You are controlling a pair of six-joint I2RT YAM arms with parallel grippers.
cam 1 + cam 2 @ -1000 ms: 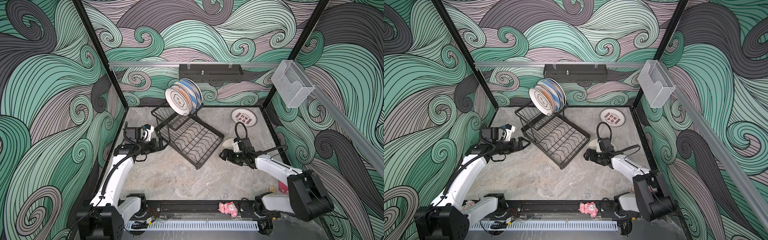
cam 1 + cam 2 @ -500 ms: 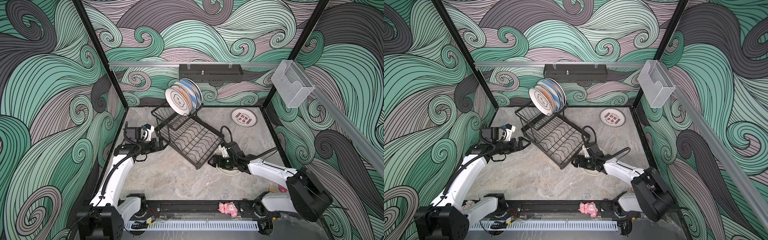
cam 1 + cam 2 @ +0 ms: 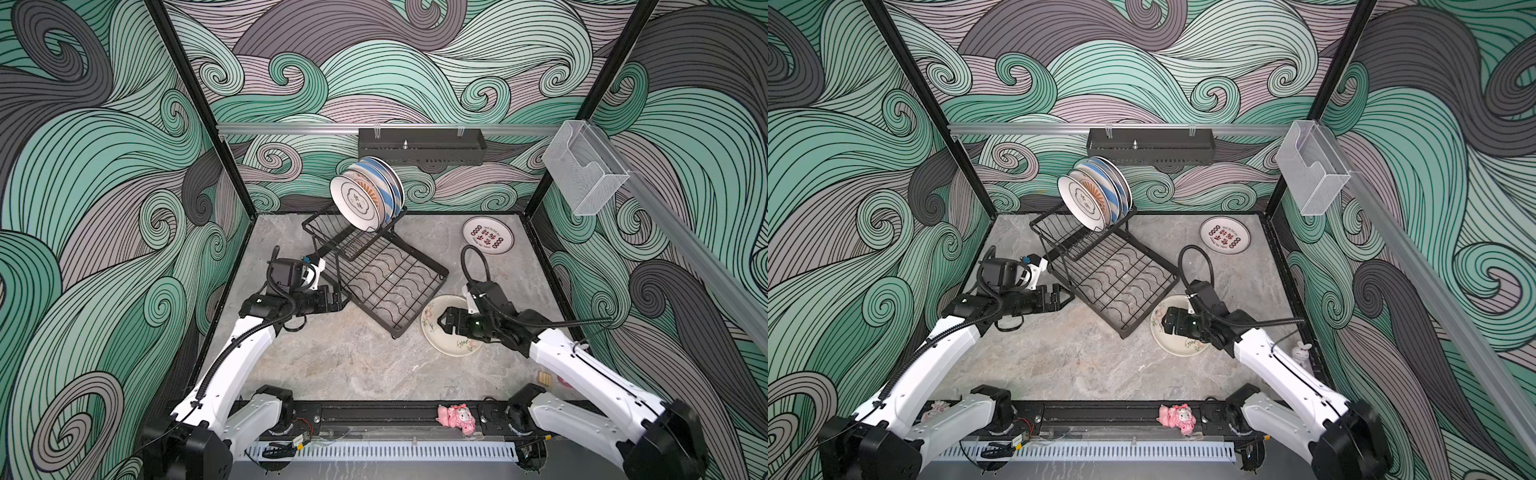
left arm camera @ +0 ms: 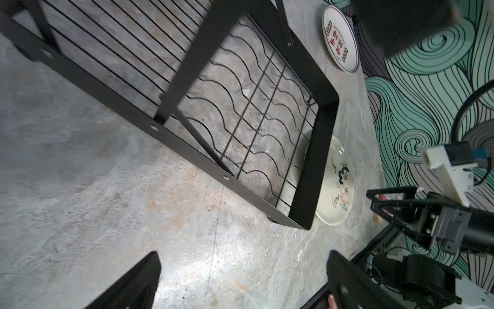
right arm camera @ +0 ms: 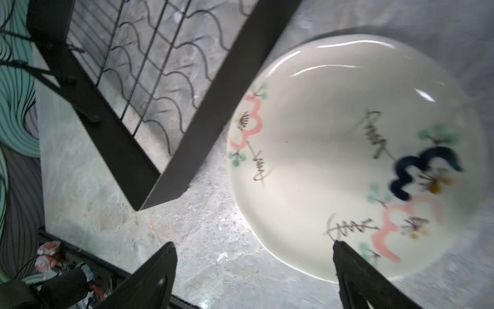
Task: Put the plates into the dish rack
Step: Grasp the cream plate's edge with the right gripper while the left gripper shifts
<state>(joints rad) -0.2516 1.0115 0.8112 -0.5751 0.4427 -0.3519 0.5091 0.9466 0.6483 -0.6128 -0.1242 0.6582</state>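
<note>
The black wire dish rack point(image 3: 376, 272) point(image 3: 1108, 276) stands askew at mid table. Several plates point(image 3: 368, 195) point(image 3: 1094, 195) stand on edge in its raised basket, a white one in front. A red-lettered plate point(image 3: 488, 235) point(image 4: 339, 40) lies flat at the back right. A cream plate with doodles point(image 3: 453, 347) point(image 3: 1177, 345) point(image 5: 334, 160) lies flat by the rack's near right corner. My right gripper point(image 3: 442, 322) point(image 5: 252, 251) hovers open over its left edge, one finger above the rim, the other above the table. My left gripper point(image 3: 340, 297) point(image 4: 243, 259) is open and empty beside the rack's left side.
A black perforated tray point(image 3: 422, 145) hangs on the back wall and a clear plastic box point(image 3: 582, 174) on the right wall. A pink toy point(image 3: 457, 415) sits on the front rail. A small white bunny point(image 3: 1300, 353) stands at the right edge.
The right gripper swung left toward the rack's corner, then came back a little. The cream plate now lies nearer the front. The left arm has moved a little right.
</note>
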